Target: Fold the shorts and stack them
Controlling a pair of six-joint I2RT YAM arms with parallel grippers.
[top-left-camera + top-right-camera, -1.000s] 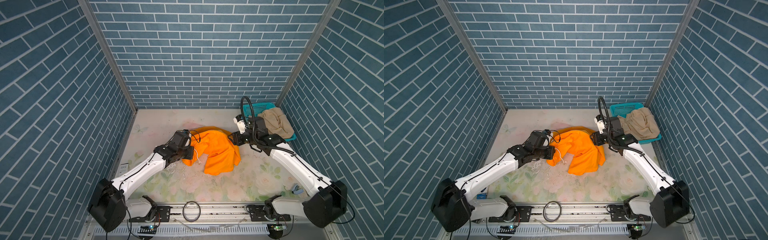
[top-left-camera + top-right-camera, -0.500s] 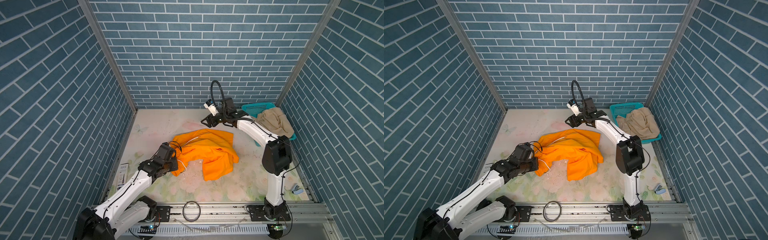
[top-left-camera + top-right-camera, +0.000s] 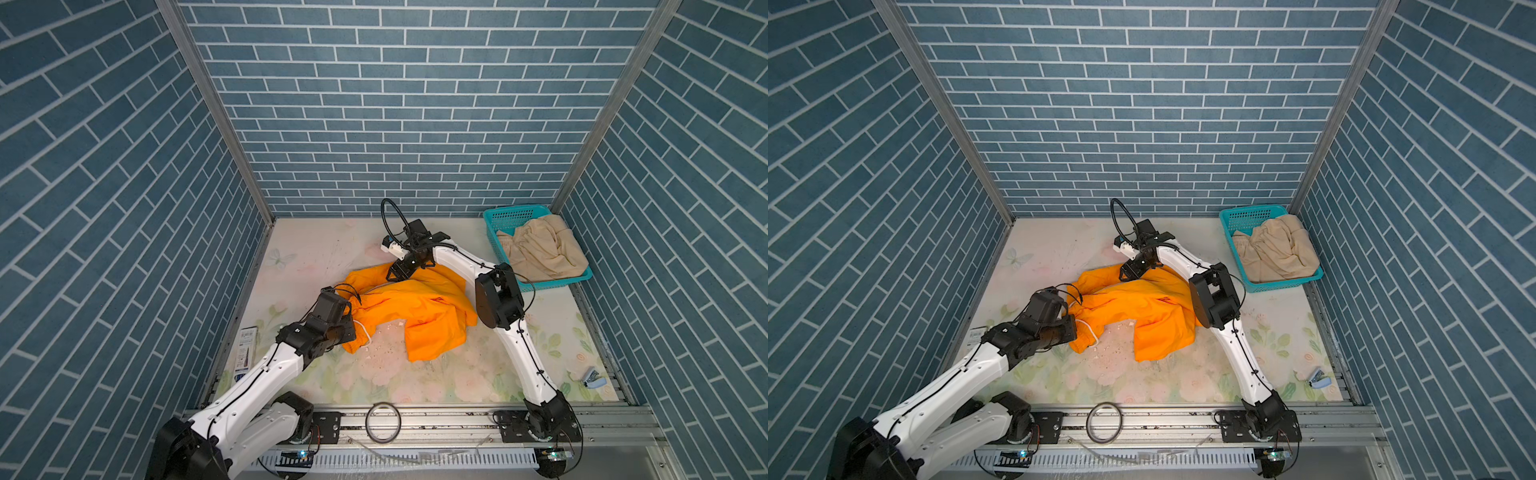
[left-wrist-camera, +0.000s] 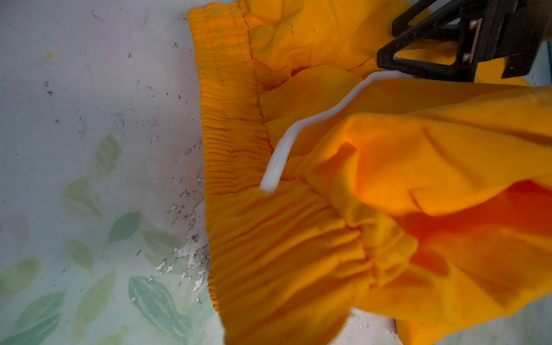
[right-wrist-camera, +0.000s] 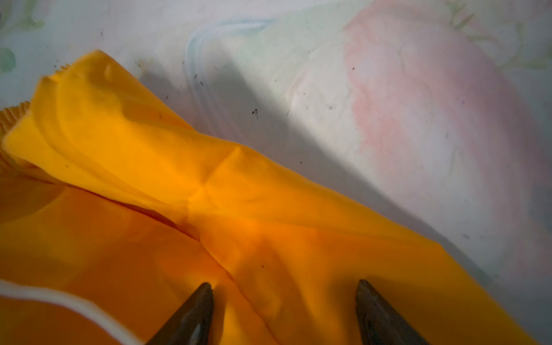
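The orange shorts (image 3: pixel 419 311) (image 3: pixel 1154 311) lie crumpled on the flowered mat in both top views. Their gathered waistband (image 4: pixel 233 134) and white drawstring (image 4: pixel 298 131) face left. My left gripper (image 3: pixel 350 332) is shut on the waistband's near corner, its jaws buried in cloth in the left wrist view. At the shorts' far edge my right gripper (image 3: pixel 397 274) (image 5: pixel 283 298) stands open just over the orange cloth, holding nothing. Its black fingers (image 4: pixel 418 71) show in the left wrist view. The beige shorts (image 3: pixel 540 253) (image 3: pixel 1275 253) lie heaped in the basket.
The teal basket (image 3: pixel 498 220) (image 3: pixel 1237 216) sits in the back right corner. A printed card (image 3: pixel 247 349) lies at the mat's left edge and a small blue stapler (image 3: pixel 592 380) at the front right. A black ring (image 3: pixel 383 423) rests on the front rail. Brick walls enclose three sides.
My left gripper has dragged the waistband toward the front left, spreading the orange shorts. My right gripper moved left from the shorts' right side, went back, came down on their far edge and opened wider.
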